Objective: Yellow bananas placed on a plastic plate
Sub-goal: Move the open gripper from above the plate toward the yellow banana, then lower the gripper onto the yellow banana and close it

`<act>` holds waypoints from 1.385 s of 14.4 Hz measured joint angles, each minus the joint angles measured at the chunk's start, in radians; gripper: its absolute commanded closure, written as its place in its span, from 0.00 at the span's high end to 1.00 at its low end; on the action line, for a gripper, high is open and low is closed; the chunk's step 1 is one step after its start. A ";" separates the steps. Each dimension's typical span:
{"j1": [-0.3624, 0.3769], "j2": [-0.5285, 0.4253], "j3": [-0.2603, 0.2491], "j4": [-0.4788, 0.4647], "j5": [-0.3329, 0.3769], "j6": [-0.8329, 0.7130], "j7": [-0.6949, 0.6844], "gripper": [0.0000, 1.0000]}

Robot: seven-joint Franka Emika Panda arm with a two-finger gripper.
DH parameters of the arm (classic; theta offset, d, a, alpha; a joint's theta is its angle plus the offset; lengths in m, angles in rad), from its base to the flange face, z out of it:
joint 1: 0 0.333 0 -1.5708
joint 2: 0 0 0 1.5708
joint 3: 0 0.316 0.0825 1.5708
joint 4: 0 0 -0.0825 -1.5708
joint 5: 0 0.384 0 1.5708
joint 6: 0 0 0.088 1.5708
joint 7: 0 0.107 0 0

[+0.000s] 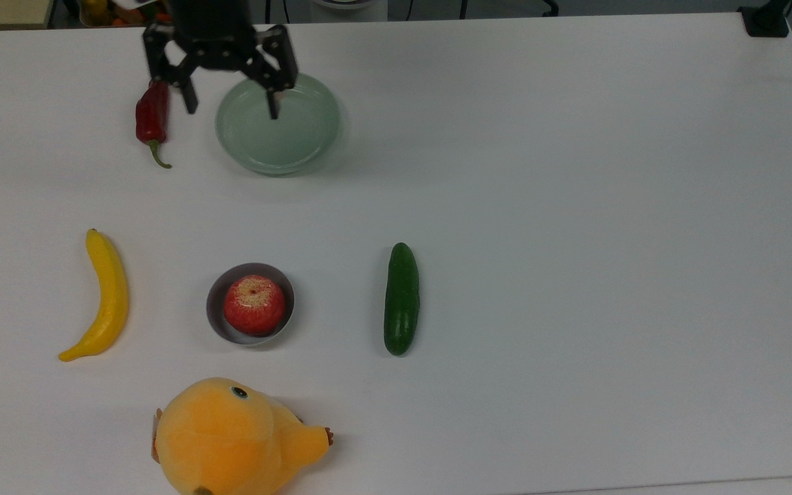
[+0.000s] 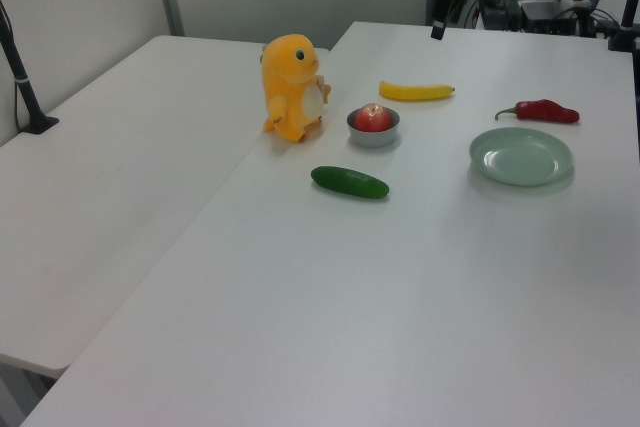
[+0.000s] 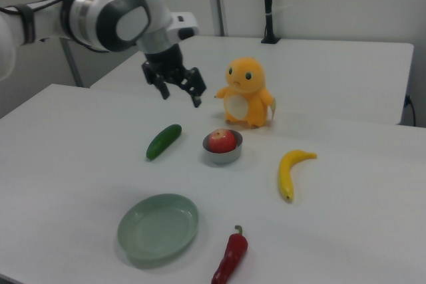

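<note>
— Tool (image 1: 229, 108) first: what is it doing?
— Its two fingers are spread wide and pinch nothing. It hangs up in the air, so it can drop over something long.
— Where is the banana (image 1: 105, 297)?
— Flat on the white surface (image 1: 575, 240), well apart from the green plate (image 1: 300, 148). It has not been picked up yet.
— Why is the plate bare?
— I think it waits for the banana.
— What sits around them?
— A red pepper (image 1: 152, 117) is just beside the plate. An apple (image 1: 254, 304) rests in a grey bowl (image 1: 217, 313) near the banana. A cucumber (image 1: 401, 299) and an orange plush toy (image 1: 231, 440) lie farther off.
</note>
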 measured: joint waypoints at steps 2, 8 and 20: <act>-0.067 0.079 -0.002 0.088 0.004 0.003 -0.068 1.00; -0.189 0.285 -0.003 0.203 0.004 0.160 -0.262 1.00; -0.207 0.592 0.001 0.211 0.004 0.588 -0.263 0.94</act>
